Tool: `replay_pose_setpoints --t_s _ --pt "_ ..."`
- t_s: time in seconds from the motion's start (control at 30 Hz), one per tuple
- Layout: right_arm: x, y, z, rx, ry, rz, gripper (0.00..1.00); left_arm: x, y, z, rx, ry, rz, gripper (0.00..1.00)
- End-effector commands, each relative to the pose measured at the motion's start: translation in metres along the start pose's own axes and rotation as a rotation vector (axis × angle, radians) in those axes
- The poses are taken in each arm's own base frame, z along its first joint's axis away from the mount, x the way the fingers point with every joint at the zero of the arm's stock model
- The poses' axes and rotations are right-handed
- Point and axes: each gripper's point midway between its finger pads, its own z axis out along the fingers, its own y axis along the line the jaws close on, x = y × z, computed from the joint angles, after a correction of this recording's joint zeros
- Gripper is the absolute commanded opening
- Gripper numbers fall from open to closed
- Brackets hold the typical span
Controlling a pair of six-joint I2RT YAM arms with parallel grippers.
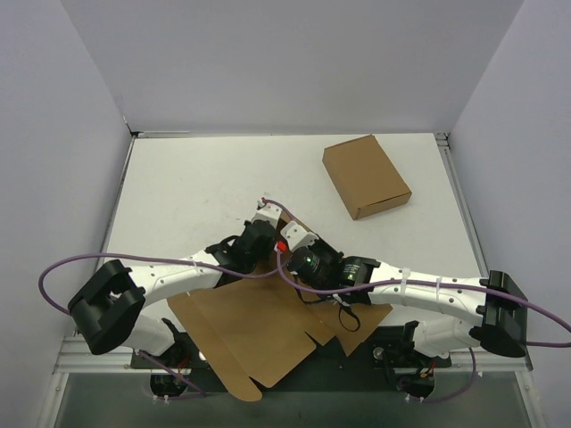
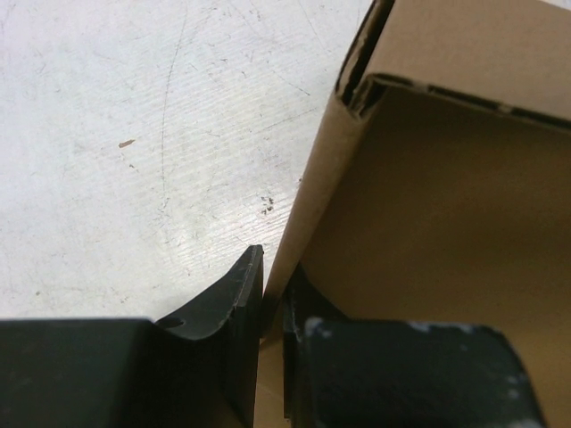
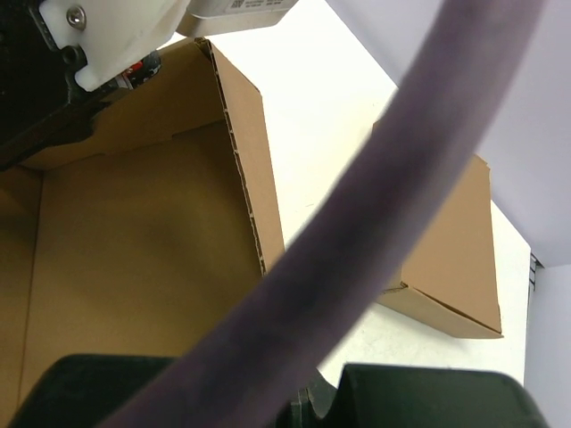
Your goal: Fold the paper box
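The paper box (image 1: 259,330) is a brown die-cut cardboard sheet lying at the near middle of the table, with its far panels lifted. My left gripper (image 1: 268,223) is shut on an upright wall of it; in the left wrist view the jaws (image 2: 274,276) pinch the thin wall edge, with the box inside (image 2: 428,223) to the right. My right gripper (image 1: 293,239) is close beside it at the same raised part. In the right wrist view its jaws (image 3: 308,410) stand nearly together below a raised wall (image 3: 254,152); a purple cable (image 3: 375,187) hides much of them.
A compact folded brown carton (image 1: 366,176) lies at the far right of the table and shows in the right wrist view (image 3: 455,259). White table (image 2: 134,134) lies left of the held wall. Grey walls enclose the table. The left gripper's white body (image 3: 116,27) is near.
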Motion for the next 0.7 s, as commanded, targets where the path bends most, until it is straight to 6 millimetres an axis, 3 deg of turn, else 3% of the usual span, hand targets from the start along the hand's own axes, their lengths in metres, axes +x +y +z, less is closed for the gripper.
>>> replay_pose_setpoints --t_s 0.0,0.13,0.17,0.2,0.23,0.3,0.43,0.67 --pt "0.033 0.015 -0.003 -0.062 0.096 -0.04 0.0 0.009 0.074 0.007 -0.357 0.015 -0.036 0.13" --pt "0.032 0.015 -0.002 -0.062 0.092 -0.034 0.0 0.006 0.064 0.009 -0.295 -0.004 -0.055 0.13" --pt "0.031 0.016 -0.002 -0.062 0.088 -0.033 0.0 0.003 0.055 0.011 -0.239 -0.026 -0.072 0.13" --pt "0.03 0.015 -0.002 -0.061 0.086 -0.034 0.0 0.014 0.044 0.012 -0.16 -0.012 -0.07 0.15" --pt "0.03 0.015 -0.002 -0.059 0.085 -0.034 0.0 0.003 0.034 0.011 -0.1 -0.064 -0.101 0.17" --pt "0.029 0.015 -0.001 -0.057 0.082 -0.036 0.0 0.007 0.023 0.01 -0.015 -0.072 -0.101 0.2" --pt "0.033 0.018 0.0 -0.066 0.082 -0.045 0.0 -0.004 0.011 0.004 0.076 -0.122 -0.084 0.34" --pt "0.034 0.02 -0.001 -0.075 0.078 -0.059 0.0 0.001 0.0 0.006 0.144 -0.11 -0.047 0.5"
